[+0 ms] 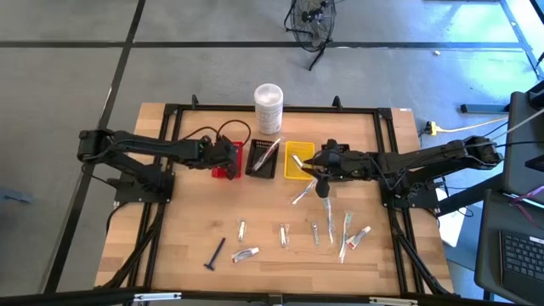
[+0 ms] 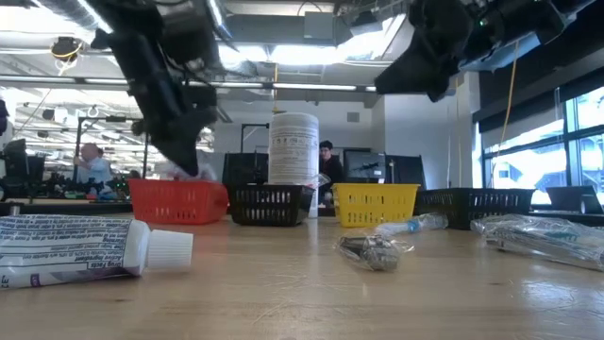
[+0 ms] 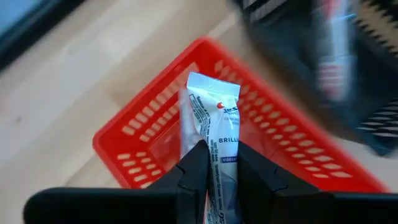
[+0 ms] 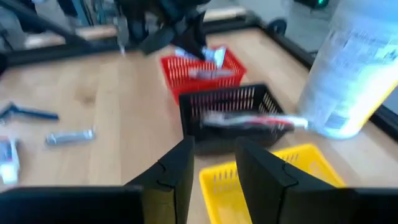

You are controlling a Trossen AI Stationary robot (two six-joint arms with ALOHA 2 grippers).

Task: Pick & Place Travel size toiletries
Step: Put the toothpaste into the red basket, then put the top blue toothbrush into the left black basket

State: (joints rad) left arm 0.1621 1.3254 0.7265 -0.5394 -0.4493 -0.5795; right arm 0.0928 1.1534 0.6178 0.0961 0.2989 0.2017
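Note:
My left gripper (image 3: 217, 168) is shut on a white tube (image 3: 214, 118) with a red mark, over the red basket (image 1: 223, 170); the low view shows it (image 2: 184, 156) just above that basket (image 2: 177, 201). My right gripper (image 4: 214, 165) is open with nothing between its fingers and hovers by the yellow basket (image 4: 273, 174), near its front edge (image 1: 299, 174). A pale toothbrush (image 1: 302, 195) lies on the table beside it. Further toiletries lie toward the near edge: a dark blue razor (image 1: 214, 253), white tubes (image 1: 245, 254) (image 1: 359, 238), silvery pieces (image 1: 283, 235) and toothbrushes (image 1: 345, 234). My left gripper pinches the white tube between its two fingers (image 3: 194, 167), coming from above and pointing down. The tube's flat crimped end (image 3: 211, 84) sticks out past the fingertips toward the red basket's floor. Whether that end touches the basket, I cannot tell.
The black basket (image 1: 262, 159) stands between the red and yellow ones, with a long item lying across it (image 4: 249, 122). A tall white cylindrical container (image 1: 268, 106) stands behind the baskets. A black frame (image 1: 170, 119) edges the wooden table. Bare wood lies on the left (image 1: 178, 221).

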